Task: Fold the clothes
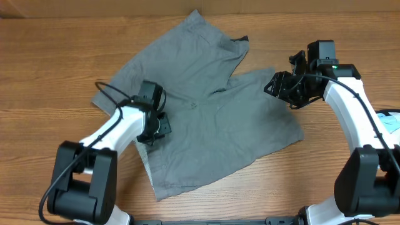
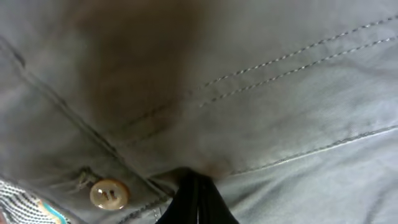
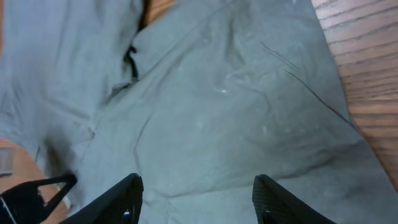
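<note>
The shorts (image 1: 212, 119) lie spread flat and unfolded at the centre of the table (image 1: 50, 62), with one leg reaching toward the top middle of the overhead frame and the other toward the right. No fold is made yet, so the step in hand is judged to be the first grasp. The left gripper (image 1: 155, 128) sits on the cloth at centre left. Its wrist view shows the jaws closed to a single dark wedge with a seam running into the tip, apparently nipping the waistband beside a button (image 2: 110, 193). The right gripper (image 1: 282, 87) hangs over the right leg's upper edge, jaws wide apart and holding nothing. The next move appears to call for it to drop and close on that edge, so both arms can lift and carry the cloth over together. Only the overhead view shows the whole garment and both arms. Only the left wrist view shows the button and the double stitching. The right wrist view alone shows both of that arm's fingers (image 3: 127, 198) parted above unpinched cloth.
</note>
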